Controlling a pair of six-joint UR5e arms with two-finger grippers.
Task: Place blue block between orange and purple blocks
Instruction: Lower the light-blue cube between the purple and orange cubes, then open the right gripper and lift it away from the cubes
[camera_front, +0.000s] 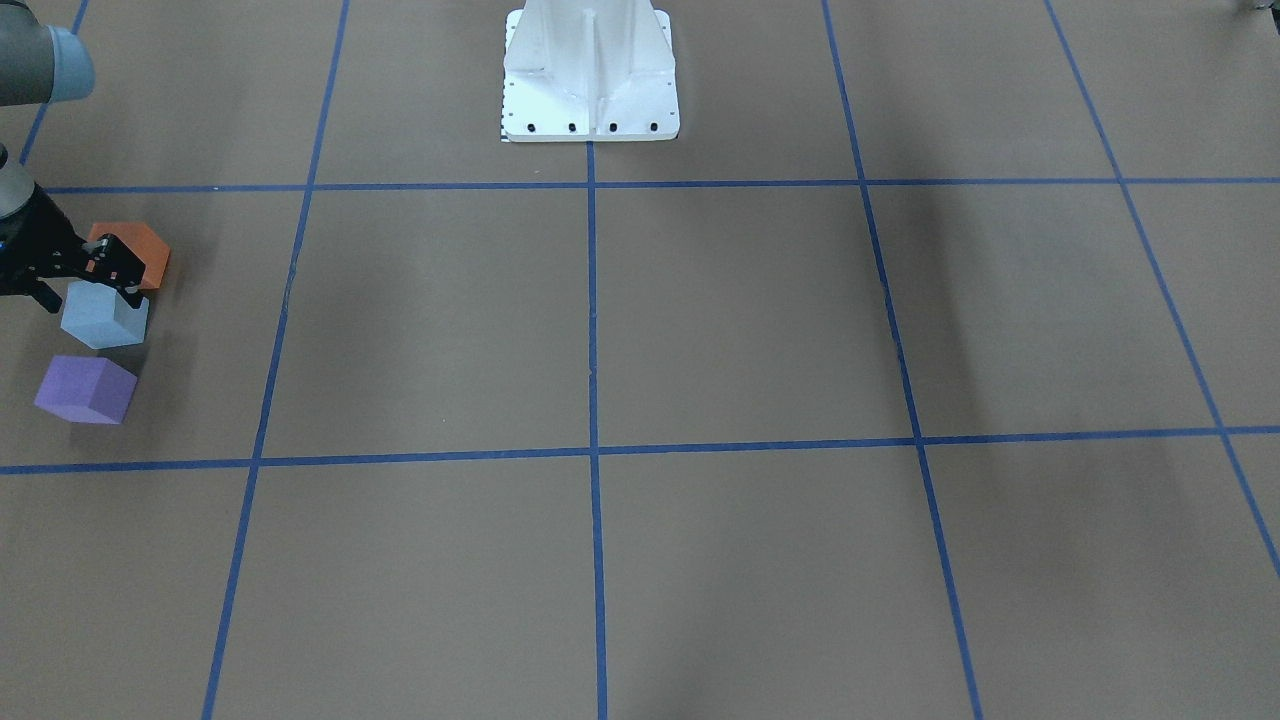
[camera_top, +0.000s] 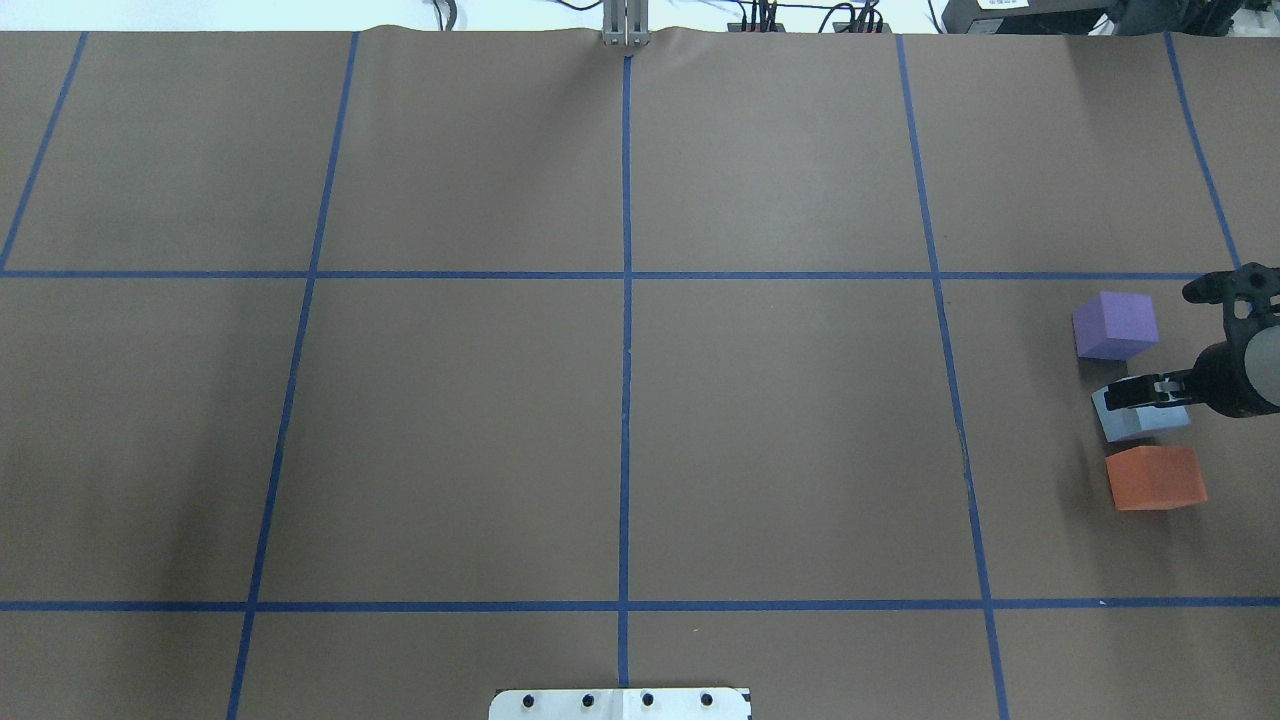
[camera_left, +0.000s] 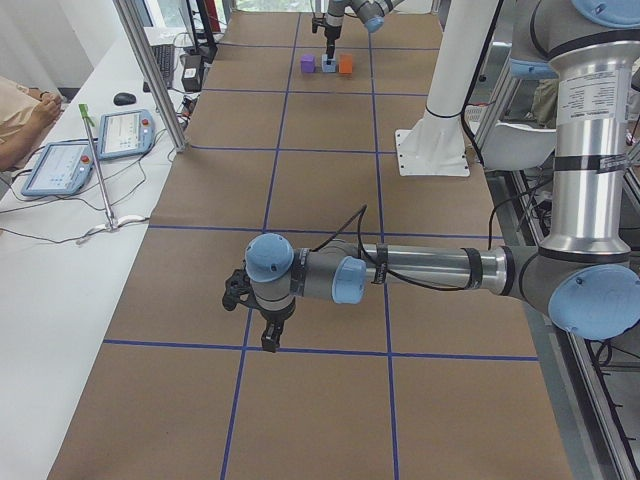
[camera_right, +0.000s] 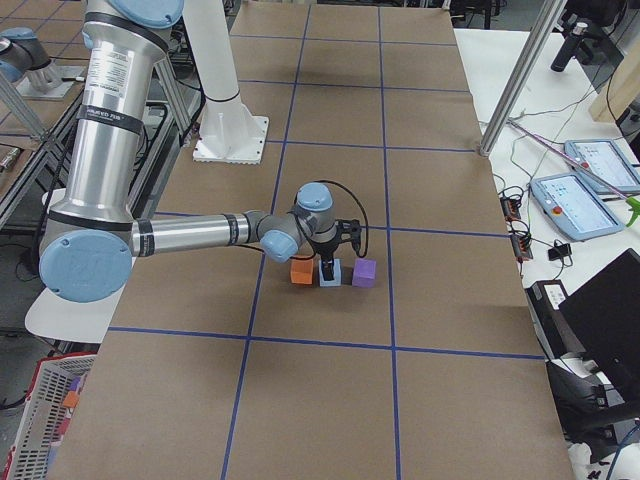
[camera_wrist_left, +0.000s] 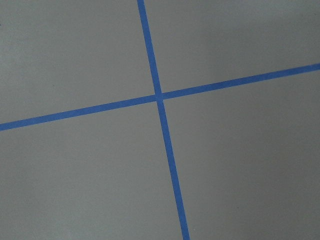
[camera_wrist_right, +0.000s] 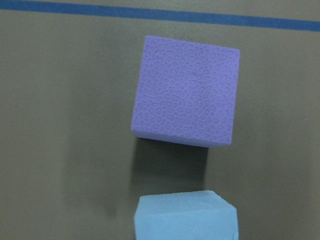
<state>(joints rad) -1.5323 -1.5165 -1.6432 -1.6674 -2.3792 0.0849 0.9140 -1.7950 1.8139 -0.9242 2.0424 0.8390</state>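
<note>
The blue block (camera_front: 100, 318) rests on the table between the orange block (camera_front: 140, 250) and the purple block (camera_front: 88, 390), in a row at the table's right end. All three show in the overhead view: purple (camera_top: 1115, 325), blue (camera_top: 1140, 420), orange (camera_top: 1155, 478). My right gripper (camera_front: 90, 298) hangs over the blue block with its fingers apart, one on each side of the block's top, so it looks open. The right wrist view shows the purple block (camera_wrist_right: 187, 102) and the blue block's top (camera_wrist_right: 185, 217). My left gripper (camera_left: 255, 310) shows only in the exterior left view, so I cannot tell its state.
The white robot base (camera_front: 590, 75) stands at the middle of the table's near side. Blue tape lines (camera_top: 625, 400) divide the brown table into squares. The left arm reaches over the table's left end. Tablets and cables lie on the side bench (camera_left: 90, 150).
</note>
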